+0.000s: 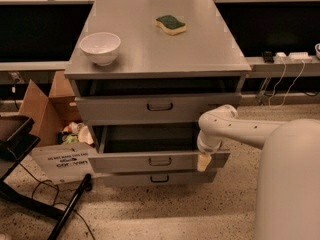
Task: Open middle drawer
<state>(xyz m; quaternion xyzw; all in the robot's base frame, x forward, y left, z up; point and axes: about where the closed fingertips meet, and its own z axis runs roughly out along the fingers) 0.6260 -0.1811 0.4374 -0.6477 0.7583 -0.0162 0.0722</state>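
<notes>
**A:** How far along is the opening?

**B:** Well on, I'd judge. The middle drawer point(125, 162) stands pulled out of the cabinet point(160, 74). Its low front panel sits forward of the top drawer point(115, 108), and the dark inside of its tray shows behind the panel.

**A:** And where's the tool?

**B:** The tool point(204, 161) hangs from the white arm point(235, 129) at the right end of that front panel. It's touching the panel or just in front of it, I can't tell which. It's well to the right of the loop handle point(160, 161), not on it. I can't tell whether it's open or closed, but it doesn't have hold of anything.

**A:** So what's left?

**B:** Little, I think. The drawer might be drawn further if full travel is wanted, but how much travel remains isn't visible. After that the tool only needs to come clear of the panel.

**A:** And everything else?

**B:** The lowest drawer point(160, 178) sits set back beneath the open one. A white bowl point(100, 47) stands near the front left corner of the surface point(165, 54). A sponge point(170, 24) lies toward its back edge. A cardboard box point(45, 109) rests on the floor point(165, 209) beside the cabinet's left side.
</notes>
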